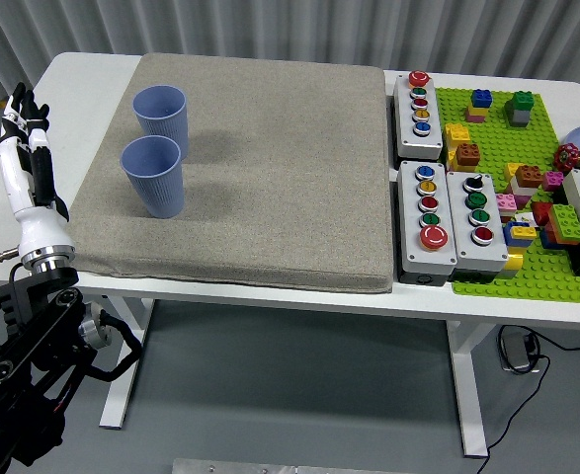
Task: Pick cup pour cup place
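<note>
A white table (92, 74) on white legs (467, 395) stands on a grey floor (299, 395). Behind it runs a grey corrugated wall (299, 30). A black cable (546, 355) trails under the table.

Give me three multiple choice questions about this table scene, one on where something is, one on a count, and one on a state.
1. Where do the ribbed blue plastic cups stand?
A. On the green brick baseplate
B. On the left part of the grey fabric mat
C. On the floor

2. How many blue cups are there?
A. One
B. Two
C. Four

3. What is the robot's left hand doing?
A. Gripping a cup
B. Pressing a button
C. Open beside the mat, holding nothing

Answers:
1 B: the far cup and near cup both sit on the mat, towards its left side.
2 B: only those two show.
3 C: the left hand has straight fingers and hangs left of the mat, clear of both cups.
</note>
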Available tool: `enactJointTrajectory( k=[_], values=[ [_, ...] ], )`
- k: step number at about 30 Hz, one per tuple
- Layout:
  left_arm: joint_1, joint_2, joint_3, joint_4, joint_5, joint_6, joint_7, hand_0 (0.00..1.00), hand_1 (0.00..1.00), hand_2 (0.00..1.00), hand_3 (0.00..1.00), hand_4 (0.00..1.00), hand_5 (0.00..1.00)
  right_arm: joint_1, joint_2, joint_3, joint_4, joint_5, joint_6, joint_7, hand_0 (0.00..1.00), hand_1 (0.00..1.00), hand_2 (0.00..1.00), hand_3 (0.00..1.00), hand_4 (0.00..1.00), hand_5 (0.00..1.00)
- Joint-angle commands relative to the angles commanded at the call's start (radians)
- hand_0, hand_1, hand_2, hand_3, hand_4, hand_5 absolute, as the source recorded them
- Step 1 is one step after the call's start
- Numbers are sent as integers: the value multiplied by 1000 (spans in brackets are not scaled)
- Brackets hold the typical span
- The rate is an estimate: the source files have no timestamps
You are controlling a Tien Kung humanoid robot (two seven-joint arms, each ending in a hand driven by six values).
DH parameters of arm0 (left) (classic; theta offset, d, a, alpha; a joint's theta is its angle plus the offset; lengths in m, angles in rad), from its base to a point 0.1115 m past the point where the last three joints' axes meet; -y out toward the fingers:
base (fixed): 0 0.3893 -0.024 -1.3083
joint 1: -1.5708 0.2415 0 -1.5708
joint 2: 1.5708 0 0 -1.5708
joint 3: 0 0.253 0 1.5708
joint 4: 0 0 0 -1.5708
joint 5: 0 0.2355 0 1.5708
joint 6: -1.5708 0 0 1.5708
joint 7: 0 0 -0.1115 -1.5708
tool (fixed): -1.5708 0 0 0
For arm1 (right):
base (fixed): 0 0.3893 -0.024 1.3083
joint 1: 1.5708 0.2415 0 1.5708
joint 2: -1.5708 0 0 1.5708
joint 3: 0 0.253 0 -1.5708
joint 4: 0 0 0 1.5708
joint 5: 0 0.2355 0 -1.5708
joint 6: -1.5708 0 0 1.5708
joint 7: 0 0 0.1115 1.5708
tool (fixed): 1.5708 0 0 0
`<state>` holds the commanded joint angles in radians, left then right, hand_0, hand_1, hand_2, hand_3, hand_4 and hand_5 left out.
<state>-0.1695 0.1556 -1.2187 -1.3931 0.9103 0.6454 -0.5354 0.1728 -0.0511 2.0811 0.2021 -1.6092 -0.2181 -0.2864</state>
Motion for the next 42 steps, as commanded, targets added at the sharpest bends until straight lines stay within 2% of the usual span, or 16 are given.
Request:
enactJointTrajectory(
  k=[2,6,7,12,13,15,18,19,24,26,30,37,38,42],
  values=[
    [0,1,1,0,0,0,1,908,883,955,932,704,637,0,0,0,0,0,0,0,673,606,599,599,2,168],
    [18,42,11,-21,57,0,32,908,883,955,932,704,637,5,-1,0,-1,-5,3,-2,673,606,599,599,2,168],
    [27,54,10,-28,72,0,39,918,895,971,971,748,514,6,-1,-1,-1,-4,3,-2,673,606,598,596,2,170],
    [59,82,2,-41,114,0,57,918,895,971,971,748,514,9,-1,-2,-2,0,3,-2,673,606,598,596,2,170],
    [60,83,2,-41,116,0,58,951,928,998,998,771,214,9,-1,-2,-2,0,4,-2,673,606,598,596,2,173],
    [72,88,-2,-43,159,-5,77,951,928,998,998,771,214,10,-2,0,-2,-5,6,-2,673,606,598,596,2,173],
    [88,93,-4,-42,235,-44,115,951,928,998,998,771,214,11,-3,3,-3,-10,8,-2,673,606,598,596,2,173],
    [94,95,-3,-41,254,-59,127,987,953,998,998,775,129,11,-3,4,-3,-12,9,-2,673,606,596,596,2,173],
    [126,108,2,-39,307,-111,163,987,953,998,998,775,129,15,-4,8,-3,-21,11,-3,673,606,596,596,2,173],
    [143,114,6,-39,325,-127,177,998,967,998,998,803,98,17,-4,7,-3,-23,12,-3,672,606,595,595,2,175],
    [162,114,10,-20,340,-146,196,998,967,998,998,803,98,18,-4,5,-4,-20,11,-2,672,606,595,595,2,175],
    [161,108,22,31,326,-177,203,998,972,998,998,823,100,17,-3,7,-3,-29,13,-6,672,606,593,594,2,177],
    [160,107,24,34,325,-180,202,998,970,998,998,840,125,17,-3,6,-3,-28,13,-6,673,606,592,593,2,179],
    [151,97,39,51,302,-181,193,998,970,998,998,840,125,17,-2,4,-4,-26,11,-6,673,606,592,593,2,179]
  ],
)
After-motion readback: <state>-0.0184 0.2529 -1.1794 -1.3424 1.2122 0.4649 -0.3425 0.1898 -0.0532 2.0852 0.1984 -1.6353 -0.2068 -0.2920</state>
